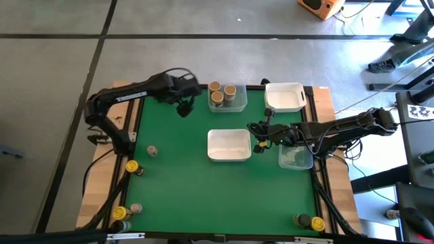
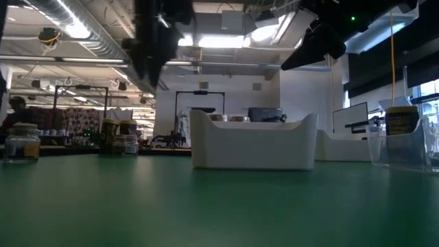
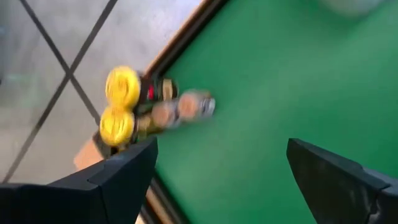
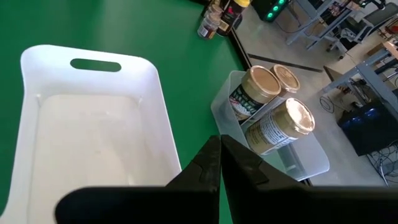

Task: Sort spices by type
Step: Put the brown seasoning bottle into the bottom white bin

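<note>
Several spices along green table edges

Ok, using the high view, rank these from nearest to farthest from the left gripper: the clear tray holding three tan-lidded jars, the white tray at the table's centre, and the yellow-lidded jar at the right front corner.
From the left gripper:
1. Clear tray with three tan-lidded jars, just to its right at the back edge.
2. Centre white tray, toward the front and right.
3. Yellow-lidded jar, right front corner.

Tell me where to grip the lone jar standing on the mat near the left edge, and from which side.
Grip the lone jar around its body just under the lid, coming straight down. It appears to stand upright with bare mat all around, so open fingers should fit either side.
</note>
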